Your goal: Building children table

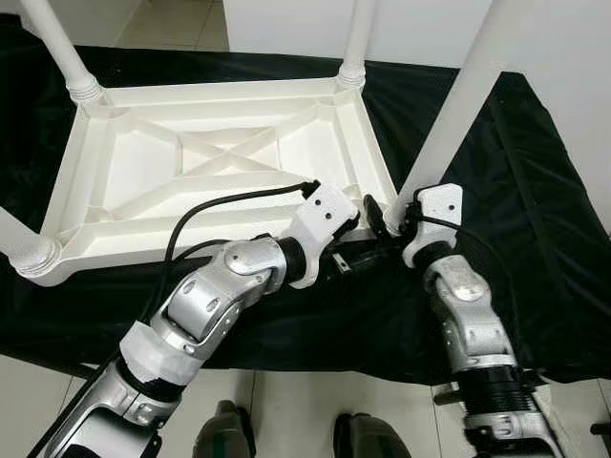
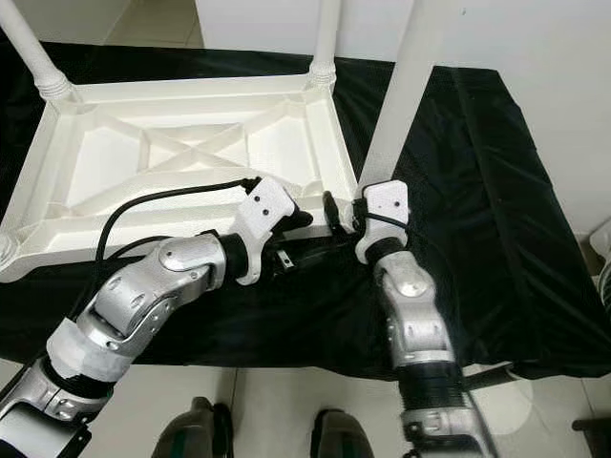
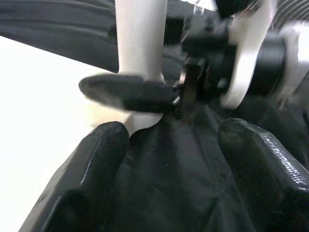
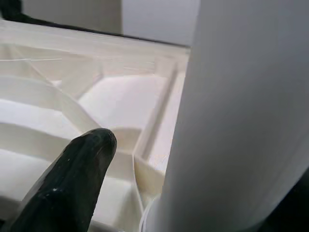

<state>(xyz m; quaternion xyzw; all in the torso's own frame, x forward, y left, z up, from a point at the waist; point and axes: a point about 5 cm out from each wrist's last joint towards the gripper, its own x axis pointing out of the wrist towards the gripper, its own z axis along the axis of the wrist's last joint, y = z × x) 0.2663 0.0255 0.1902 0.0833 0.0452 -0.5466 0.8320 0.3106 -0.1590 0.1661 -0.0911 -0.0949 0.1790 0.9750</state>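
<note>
Right pincer (image 1: pixel 387 218) is open beside table leg (image 1: pixel 458 105); left pincer (image 3: pixel 169 159) gapes, empty.

Left arm: silver, bent at the elbow, forearm reaching forward and to the robot's right, a black cable looping over it.
Left gripper (image 3: pixel 169 159): its two black fingers (image 3: pixel 96 169) spread apart with nothing between them, pointing toward the right gripper, close to it.
Right arm: silver, rising nearly straight forward from the lower edge of the head views, white wrist housing at the top.
Right gripper (image 1: pixel 387 218): black fingers at the base of a white leg (image 1: pixel 458 105); one finger (image 4: pixel 72 179) lies beside that leg; they do not clamp it.
</note>
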